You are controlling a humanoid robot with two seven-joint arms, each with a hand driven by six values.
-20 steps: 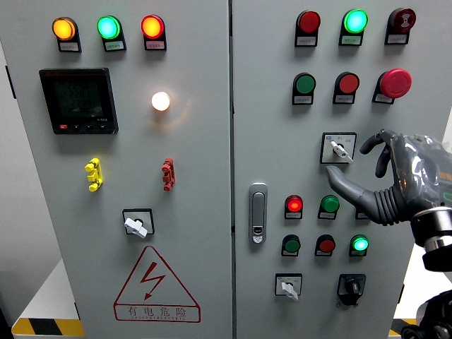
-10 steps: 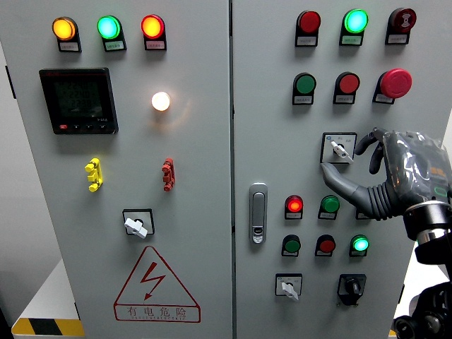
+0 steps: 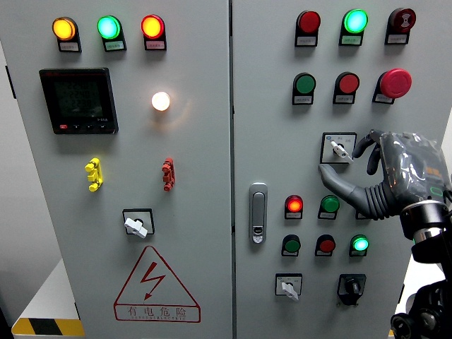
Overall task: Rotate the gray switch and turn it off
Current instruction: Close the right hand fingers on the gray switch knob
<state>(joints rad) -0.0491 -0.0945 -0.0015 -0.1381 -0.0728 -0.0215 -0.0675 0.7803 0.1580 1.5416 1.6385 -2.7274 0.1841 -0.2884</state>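
Just left of my right hand [image 3: 367, 173], upper rt door: gray switch [image 3: 339, 149], knob tilted lower-right, sits between thumb & curled fingers; hand part-open, nothing gripped yet.

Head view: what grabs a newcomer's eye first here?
The right hand, gray and glossy, reaches in from the right edge, thumb and fingers spread around the gray switch on the right door, not clearly gripping it. Next the glowing white lamp on the left door, then the red mushroom button at upper right and the red lightning warning triangle at lower left.
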